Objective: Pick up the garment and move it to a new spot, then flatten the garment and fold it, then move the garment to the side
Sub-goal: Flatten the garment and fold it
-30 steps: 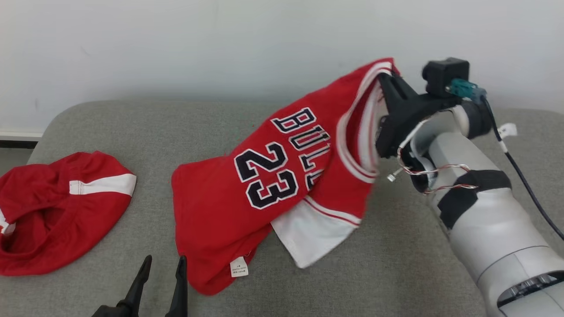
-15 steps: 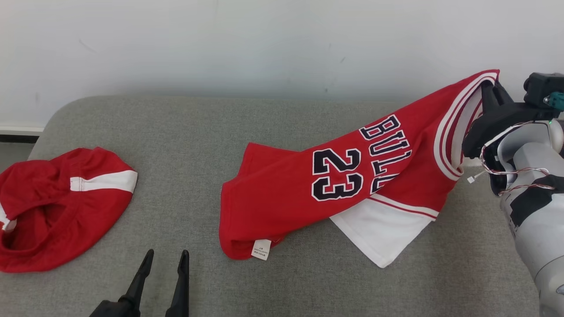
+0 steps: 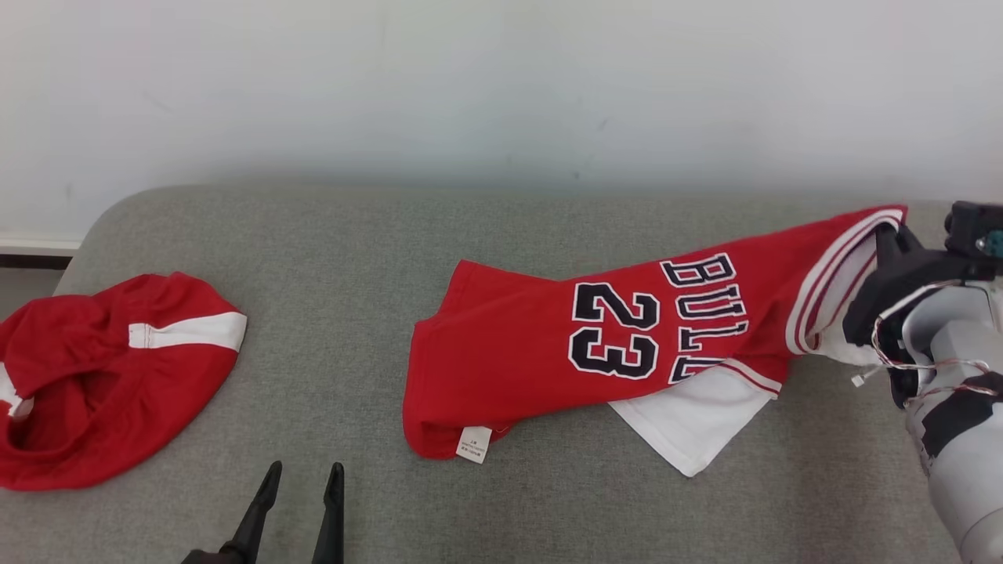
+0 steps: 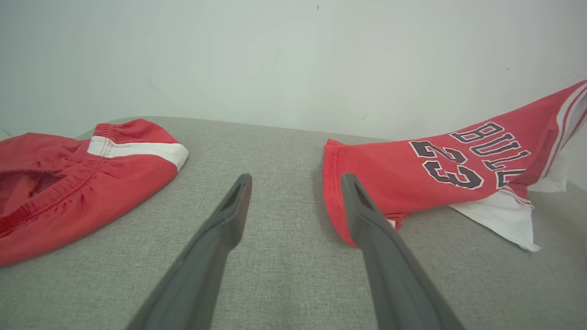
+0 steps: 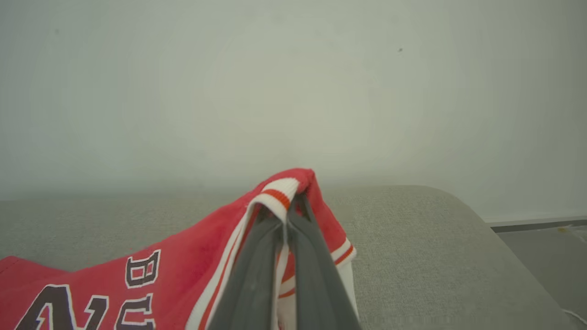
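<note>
Right claw (image 5: pixel 286 217) clenched on the red Bulls jersey's (image 3: pixel 548 345) striped edge.
The jersey lies stretched over the right half of the grey padded surface (image 3: pixel 329 258), its gripped end raised at the far right and a white panel showing beneath. The left claw (image 3: pixel 305 468) hovers released, between the jersey and the red shorts (image 3: pixel 94 392).

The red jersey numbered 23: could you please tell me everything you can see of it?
The red fabric jersey bears black, white-edged "23" and "BULL" lettering, white-and-red striped trim at one opening, a white panel showing underneath and a small white label at its hem. It lies stretched and half-folded on the grey fabric cushion, its trimmed end raised and pinched in the shut right pincer.
</note>
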Controlling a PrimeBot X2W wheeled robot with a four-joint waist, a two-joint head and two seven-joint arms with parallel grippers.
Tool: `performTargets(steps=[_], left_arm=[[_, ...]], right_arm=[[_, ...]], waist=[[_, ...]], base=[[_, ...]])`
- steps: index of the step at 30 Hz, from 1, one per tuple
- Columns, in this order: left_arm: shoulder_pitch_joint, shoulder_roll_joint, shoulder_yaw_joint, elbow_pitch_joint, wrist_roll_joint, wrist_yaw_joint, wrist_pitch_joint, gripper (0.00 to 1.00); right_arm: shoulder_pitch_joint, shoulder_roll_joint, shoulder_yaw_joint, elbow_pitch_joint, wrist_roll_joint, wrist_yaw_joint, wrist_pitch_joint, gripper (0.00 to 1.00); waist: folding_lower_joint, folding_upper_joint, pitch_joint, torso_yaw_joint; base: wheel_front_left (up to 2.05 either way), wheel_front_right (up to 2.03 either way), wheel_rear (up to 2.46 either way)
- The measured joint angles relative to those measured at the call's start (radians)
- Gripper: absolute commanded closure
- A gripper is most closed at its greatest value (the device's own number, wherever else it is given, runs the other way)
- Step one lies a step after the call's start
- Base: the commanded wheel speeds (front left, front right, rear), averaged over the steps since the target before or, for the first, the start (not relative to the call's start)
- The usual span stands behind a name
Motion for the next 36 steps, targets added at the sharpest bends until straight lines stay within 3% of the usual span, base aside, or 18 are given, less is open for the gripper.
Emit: performTargets(steps=[14,25,36], left_arm=[[-0.014,0.011,-0.012,0.009,-0.001,-0.001,0.000,0.00],[0.020,-0.006,0.003,0.008,0.001,-0.001,0.000,0.00],[0.014,-0.008,0.002,-0.002,0.008,-0.001,0.000,0.00]], right_arm=[[0.065,0.001,-0.113,0.043,-0.136,0.000,0.126,0.00],[0.225,0.161,-0.106,0.032,-0.131,0.000,0.155,0.00],[0.307,0.208,-0.094,-0.034,-0.117,0.000,0.235,0.00]], waist=[[0.0000,0.0000,0.011,0.035],[0.0000,0.0000,-0.025,0.002],[0.0001,0.0000,0.000,-0.001]], base=[[0.00,0.00,0.00],[0.00,0.00,0.00],[0.00,0.00,0.00]])
